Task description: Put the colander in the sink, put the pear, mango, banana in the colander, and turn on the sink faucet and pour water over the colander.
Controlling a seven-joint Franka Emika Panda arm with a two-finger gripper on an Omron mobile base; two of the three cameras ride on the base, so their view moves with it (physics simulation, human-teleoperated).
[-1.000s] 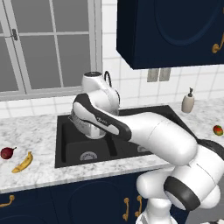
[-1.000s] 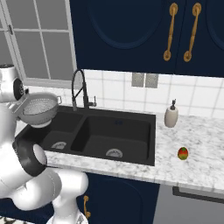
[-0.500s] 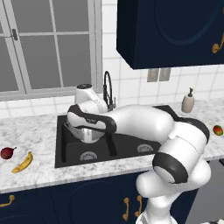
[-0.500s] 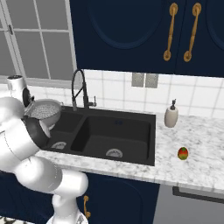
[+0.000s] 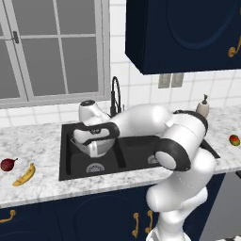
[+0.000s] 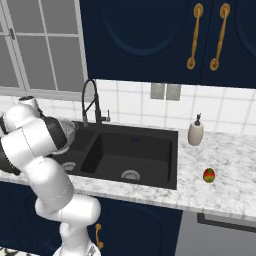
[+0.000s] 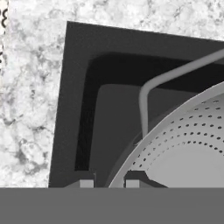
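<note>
No readable writing or brand marks anywhere. The silver-grey perforated metal colander [image 5: 95,145] hangs over the left basin of the matte black rectangular double-basin sink [image 5: 70,162], above its floor, in the white arm's two-finger gripper [image 7: 109,183]. In the hand view the two dark fingertips sit narrow, one each side of the colander's rim [image 7: 144,144], clamped on it; rows of small holes curve across the bowl wall and a thin wire handle [image 7: 151,87] loops off the rim. Colander is partly hidden by the arm in the right base view [image 6: 71,131]. Tall black gooseneck faucet [image 6: 90,102] stands behind the divider. Small dark maroon pear [image 5: 7,164] and curved yellow banana [image 5: 25,174] lie just beside each other on the speckled counter [image 5: 37,188] left of the sink. Red-orange-green mottled oval mango [image 6: 209,175] sits on the counter right of the sink, near the beige soap dispenser [image 6: 195,132].
</note>
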